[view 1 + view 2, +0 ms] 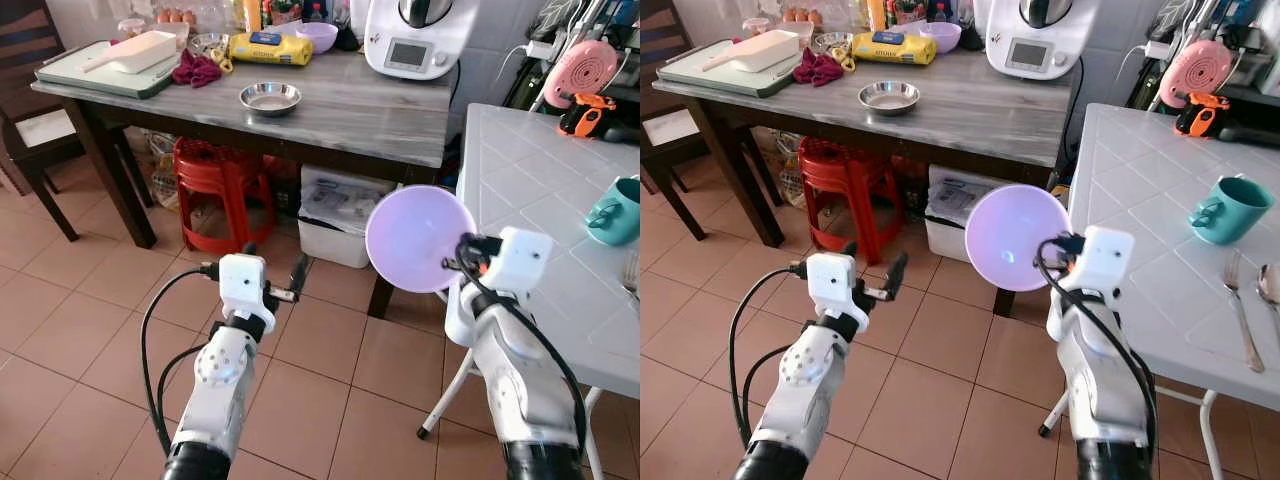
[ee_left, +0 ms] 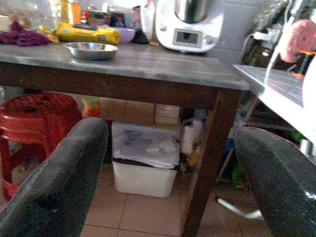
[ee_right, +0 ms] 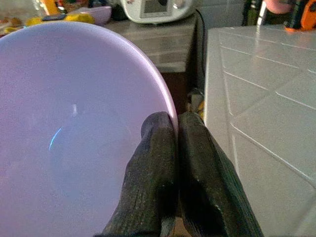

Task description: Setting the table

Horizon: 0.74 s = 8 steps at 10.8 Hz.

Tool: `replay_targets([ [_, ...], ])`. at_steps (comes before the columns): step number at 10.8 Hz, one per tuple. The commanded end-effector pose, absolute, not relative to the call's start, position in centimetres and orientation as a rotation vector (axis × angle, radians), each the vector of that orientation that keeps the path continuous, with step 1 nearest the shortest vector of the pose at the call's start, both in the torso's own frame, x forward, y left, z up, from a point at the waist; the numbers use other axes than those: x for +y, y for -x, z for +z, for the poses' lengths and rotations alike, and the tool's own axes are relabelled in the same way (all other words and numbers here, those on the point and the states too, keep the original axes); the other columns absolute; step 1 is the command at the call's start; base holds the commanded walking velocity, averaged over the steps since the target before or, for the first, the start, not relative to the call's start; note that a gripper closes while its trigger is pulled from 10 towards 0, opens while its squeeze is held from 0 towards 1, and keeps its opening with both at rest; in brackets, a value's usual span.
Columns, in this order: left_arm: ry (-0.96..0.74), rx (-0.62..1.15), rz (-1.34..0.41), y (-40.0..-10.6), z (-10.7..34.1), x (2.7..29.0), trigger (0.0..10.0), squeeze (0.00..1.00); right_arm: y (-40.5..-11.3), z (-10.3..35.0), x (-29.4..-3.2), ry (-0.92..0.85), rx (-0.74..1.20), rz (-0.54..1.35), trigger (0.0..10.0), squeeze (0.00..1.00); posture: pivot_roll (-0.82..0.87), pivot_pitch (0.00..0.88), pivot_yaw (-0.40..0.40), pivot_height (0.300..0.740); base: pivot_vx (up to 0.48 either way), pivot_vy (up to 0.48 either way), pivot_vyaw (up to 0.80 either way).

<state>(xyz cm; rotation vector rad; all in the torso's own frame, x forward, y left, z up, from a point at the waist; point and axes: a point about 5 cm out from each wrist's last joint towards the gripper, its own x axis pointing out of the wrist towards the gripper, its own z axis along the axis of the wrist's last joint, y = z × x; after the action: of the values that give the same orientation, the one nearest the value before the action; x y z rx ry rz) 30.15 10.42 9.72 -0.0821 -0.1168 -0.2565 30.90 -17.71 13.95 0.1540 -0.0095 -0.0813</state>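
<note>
At centre frame, the right gripper (image 1: 1058, 252) pinches the rim of a lilac bowl (image 1: 1016, 237), held on edge beside the white table (image 1: 1140, 200) at right. A teal mug (image 1: 1230, 208), fork (image 1: 1239, 305) and spoon (image 1: 1269, 288) sit on that table. At lower left, the left gripper (image 1: 876, 272) hangs open over the tiled floor (image 1: 930, 370). A steel bowl (image 1: 889, 96) rests on the grey table (image 1: 980, 105) above.
</note>
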Motion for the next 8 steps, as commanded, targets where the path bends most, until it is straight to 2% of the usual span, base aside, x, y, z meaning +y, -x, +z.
replay_targets([
  [1, 0.090, -0.125, -0.234, -30.4, 9.9, 10.6, 10.0, 0.00, -31.1, 14.2, -17.5, -0.149, -0.021, -0.058, 10.0, 0.00, -0.11, 0.000, -0.027, 0.740, 0.000, 0.000, 0.00],
  [3, 0.077, -0.135, -0.296, -30.6, 10.2, 10.2, 10.0, 0.00, -31.3, 14.8, -17.2, -0.152, -0.047, -0.055, 10.0, 0.00, -0.13, 0.008, 0.002, 0.740, 0.000, 0.000, 0.00],
  [5, 0.066, -0.151, -0.329, -31.1, 10.8, 9.9, 10.0, 0.00, -30.9, 14.3, -17.3, -0.180, -0.041, -0.093, 10.0, 0.00, -0.13, 0.009, 0.017, 0.740, 0.000, 0.000, -0.63],
  [8, 0.089, -0.126, -0.346, -31.0, 10.3, 9.3, 10.0, 0.00, -30.5, 13.9, -17.2, -0.188, -0.038, -0.107, 10.0, 0.00, -0.15, 0.007, 0.038, 0.740, 0.000, 0.318, -0.64],
])
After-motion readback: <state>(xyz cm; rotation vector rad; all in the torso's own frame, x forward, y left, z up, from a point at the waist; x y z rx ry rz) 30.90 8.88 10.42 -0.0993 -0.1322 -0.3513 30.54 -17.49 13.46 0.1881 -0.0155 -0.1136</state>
